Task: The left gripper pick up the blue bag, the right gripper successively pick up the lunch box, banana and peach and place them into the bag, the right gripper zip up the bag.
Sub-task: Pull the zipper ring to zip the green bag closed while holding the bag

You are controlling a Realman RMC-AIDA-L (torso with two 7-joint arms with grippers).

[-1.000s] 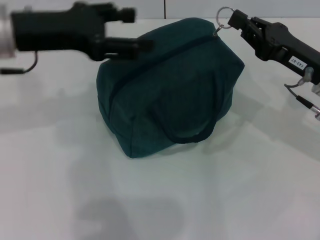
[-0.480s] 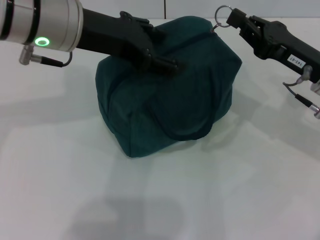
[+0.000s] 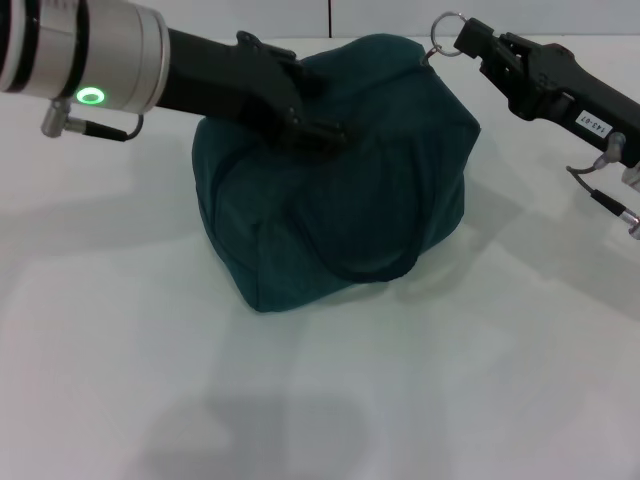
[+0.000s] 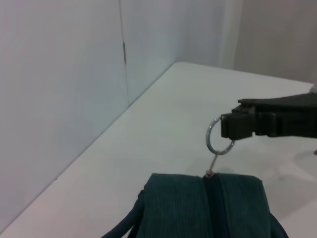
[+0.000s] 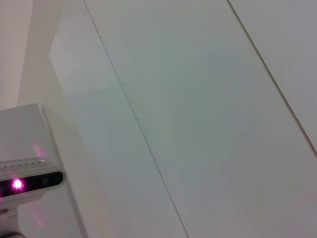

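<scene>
Teal fabric bulged where the blue bag [image 3: 335,175] sat zipped near the far edge of the white surface [image 3: 320,400], its long axis and zip line running from the near left up toward the far right corner. At that far end the metal ring [image 3: 447,33] stood up off the zip, and the right tool [image 3: 468,38] was clenched on the ring. The left tool [image 3: 320,130] pressed down on top of the bag near one loop handle [image 3: 365,265]; its fingers were open and gripped nothing.
</scene>
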